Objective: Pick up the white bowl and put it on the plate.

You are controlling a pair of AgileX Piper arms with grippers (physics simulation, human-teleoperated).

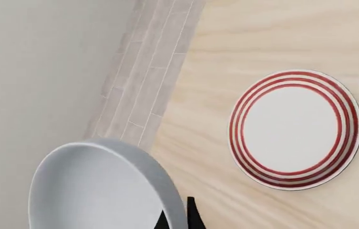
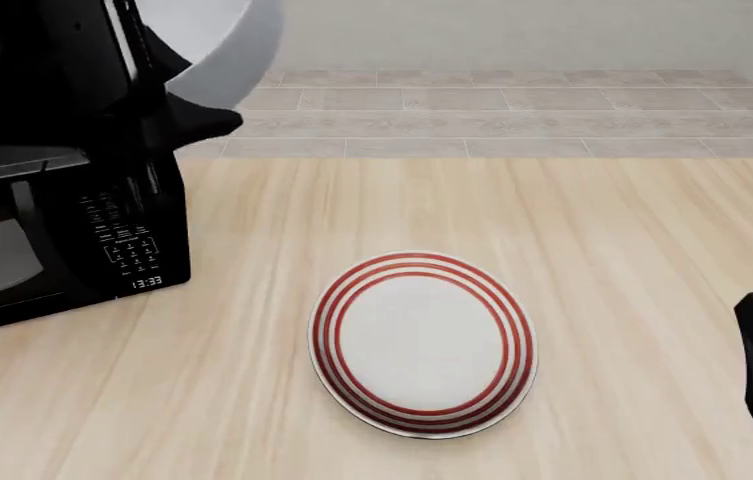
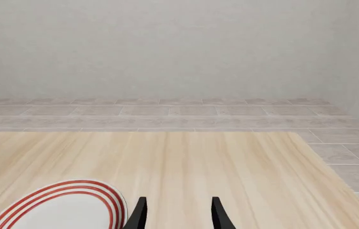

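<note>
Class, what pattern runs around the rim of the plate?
Three concentric red rings on white; the plate shows it best in the front view.

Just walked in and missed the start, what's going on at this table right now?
The left gripper has the white bowl pinched by its rim and holds it in the air, beside the black microwave. The plate with red rings lies bare on the wooden table, so the bowl has yet to be set down on it. The right gripper is open and holds nothing, low over the table near the plate.
</note>
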